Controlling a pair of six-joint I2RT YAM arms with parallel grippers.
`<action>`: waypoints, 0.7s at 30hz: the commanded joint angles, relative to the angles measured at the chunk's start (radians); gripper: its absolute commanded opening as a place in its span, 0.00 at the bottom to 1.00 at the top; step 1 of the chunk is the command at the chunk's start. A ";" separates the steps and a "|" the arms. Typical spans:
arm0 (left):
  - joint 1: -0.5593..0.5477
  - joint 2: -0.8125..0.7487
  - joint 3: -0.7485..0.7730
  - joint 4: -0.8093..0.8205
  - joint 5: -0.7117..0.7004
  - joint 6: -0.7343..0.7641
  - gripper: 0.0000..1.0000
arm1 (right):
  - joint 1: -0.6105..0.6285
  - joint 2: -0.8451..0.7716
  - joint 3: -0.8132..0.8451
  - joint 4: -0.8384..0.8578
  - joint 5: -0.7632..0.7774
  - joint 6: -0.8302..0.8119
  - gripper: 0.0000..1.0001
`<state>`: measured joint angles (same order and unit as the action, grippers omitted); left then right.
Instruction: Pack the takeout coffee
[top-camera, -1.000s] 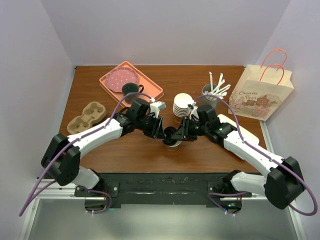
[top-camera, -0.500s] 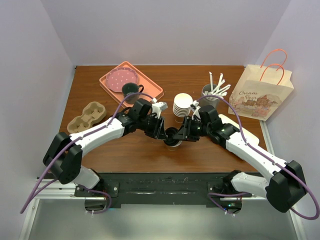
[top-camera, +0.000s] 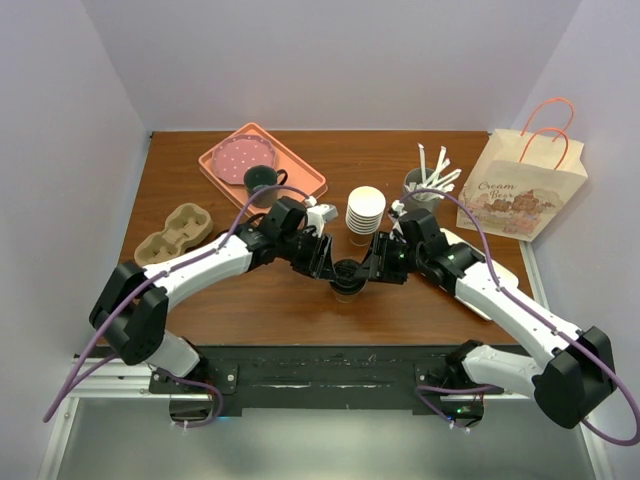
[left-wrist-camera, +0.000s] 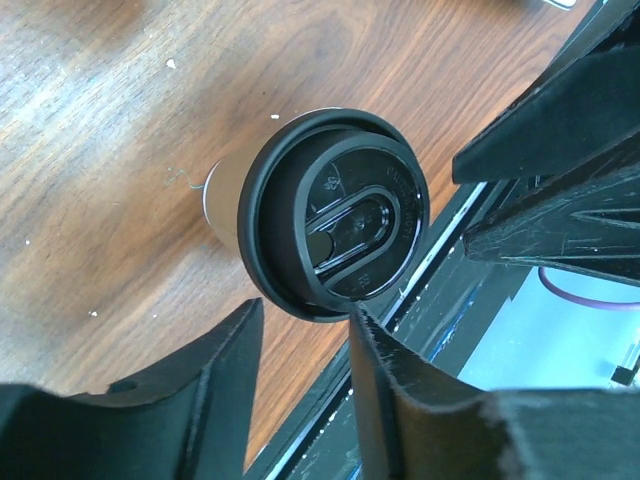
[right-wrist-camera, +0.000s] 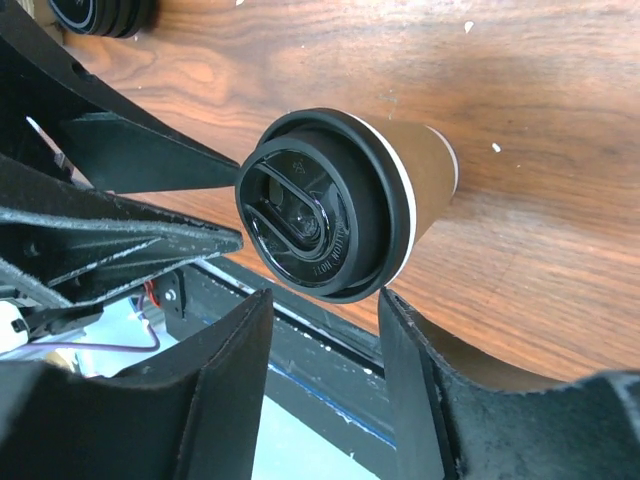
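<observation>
The white left arm (top-camera: 195, 268) and right arm (top-camera: 500, 295) reach in from a black rail (top-camera: 300, 375) at the near edge of a wood-grain table (top-camera: 250, 315). They meet at the cup (top-camera: 347, 282), which stands upright on the tabletop near its middle, toward the front. The left gripper (top-camera: 325, 264) flanks the cup on one side and the right gripper (top-camera: 373, 268) on the other. Each has its matte black jaws parted, with nothing clamped between them. In both wrist views the cup sits just beyond the fingertips, and whether any pad touches its rim cannot be told. The cup is a tapered kraft-brown paper cylinder with a thin white band under a round, glossy black plastic lid (left-wrist-camera: 335, 215), whose top has a raised rim and a sunken oval. Just behind it rises a stack (top-camera: 366, 210) of white paper cups, banded by their rolled rims. To the left lies a moulded beige pulp carrier (top-camera: 178, 232) with round wells. To the right stands a grey pot (top-camera: 415, 185) of white-wrapped straws (top-camera: 437, 170). Farther back, a salmon rectangular tray (top-camera: 305, 180) holds a dark mug (top-camera: 262, 180) and a pink dotted plate (top-camera: 245, 155). At far right stands a cream paper bag (top-camera: 525, 185) with orange loop handles.
</observation>
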<state>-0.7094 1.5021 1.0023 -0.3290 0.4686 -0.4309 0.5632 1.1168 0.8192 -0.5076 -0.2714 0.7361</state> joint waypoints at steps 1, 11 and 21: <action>-0.005 -0.017 0.070 0.001 0.019 -0.006 0.52 | -0.003 -0.025 0.069 -0.069 0.052 -0.032 0.53; -0.005 -0.022 0.073 -0.024 -0.119 0.003 0.73 | -0.005 0.029 0.057 0.006 0.038 -0.075 0.61; -0.005 0.056 0.059 0.011 -0.093 0.023 0.67 | -0.017 0.090 0.023 0.084 0.026 -0.103 0.53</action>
<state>-0.7097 1.5406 1.0527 -0.3531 0.3763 -0.4263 0.5541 1.2072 0.8474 -0.4866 -0.2291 0.6598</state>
